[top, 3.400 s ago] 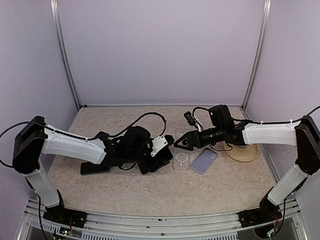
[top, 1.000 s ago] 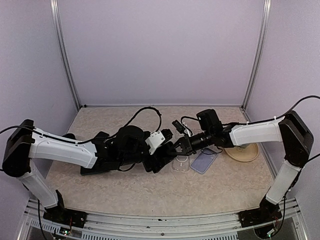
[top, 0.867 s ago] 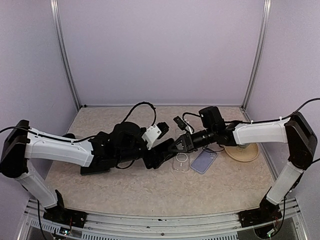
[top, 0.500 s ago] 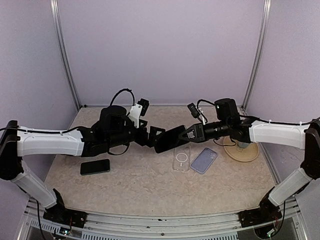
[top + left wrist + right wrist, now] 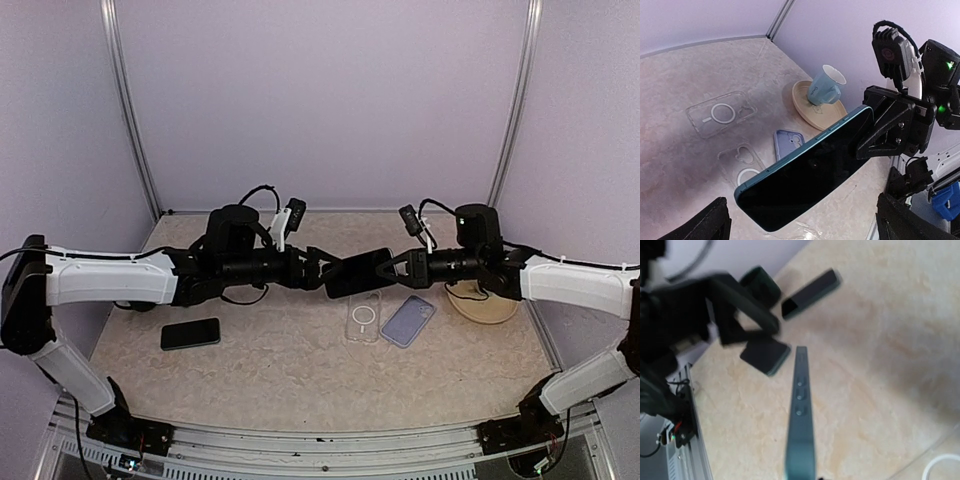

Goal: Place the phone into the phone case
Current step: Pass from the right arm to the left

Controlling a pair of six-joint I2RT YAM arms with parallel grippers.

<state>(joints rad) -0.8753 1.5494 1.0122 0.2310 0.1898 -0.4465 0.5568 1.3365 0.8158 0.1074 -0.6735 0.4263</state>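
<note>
Aloft in right hand, phone

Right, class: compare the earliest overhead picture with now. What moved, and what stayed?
Both arms have risen from low over the table. The dark teal phone, earlier down by the left pincer, now hangs in the air, the right pincer shut on its end; the left pincer stands open, not gripping. The clear phone case, lilac case, black phone and beige plate with its cup stayed put.
</note>
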